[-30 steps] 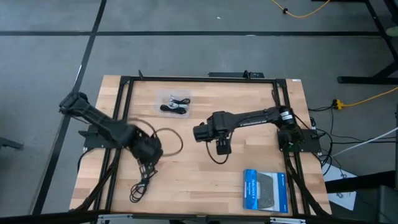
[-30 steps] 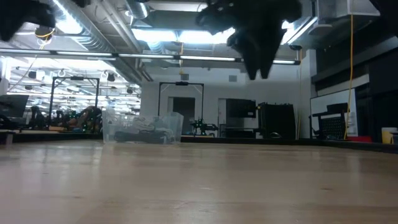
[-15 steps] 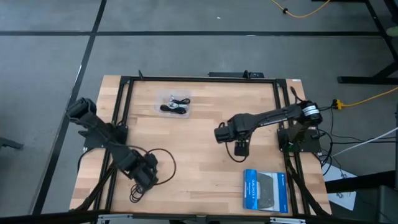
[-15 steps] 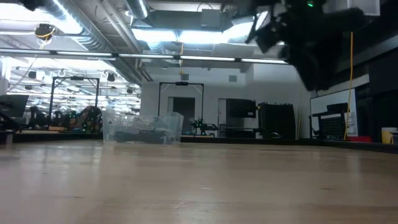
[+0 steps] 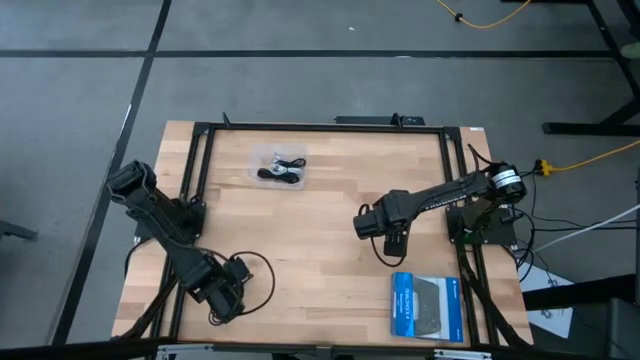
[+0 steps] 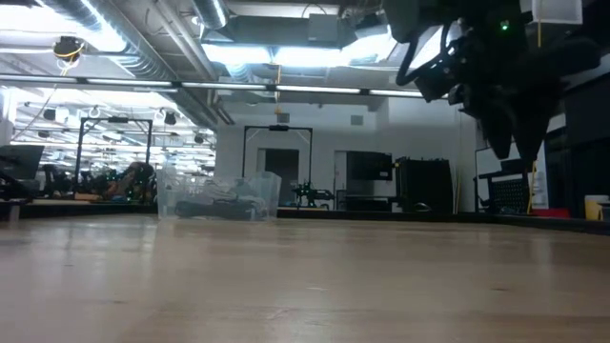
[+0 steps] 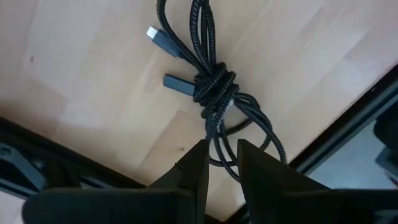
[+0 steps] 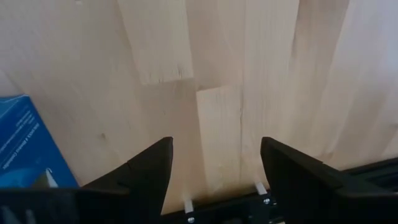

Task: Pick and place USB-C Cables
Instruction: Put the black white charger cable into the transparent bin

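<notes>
A black USB-C cable [image 7: 214, 87] lies below the left end effector [image 7: 222, 163] near the table's [image 5: 330, 240] front-left corner; grasping it seems next. The right end effector [image 8: 214, 165] is spread, empty.

Two dark jointed arms (seemingly matte black), thin black looping wires

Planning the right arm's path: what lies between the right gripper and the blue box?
Only bare wooden table. The high view shows the open right gripper over the table beside the blue box, nothing between them; the right wrist view agrees.
</notes>
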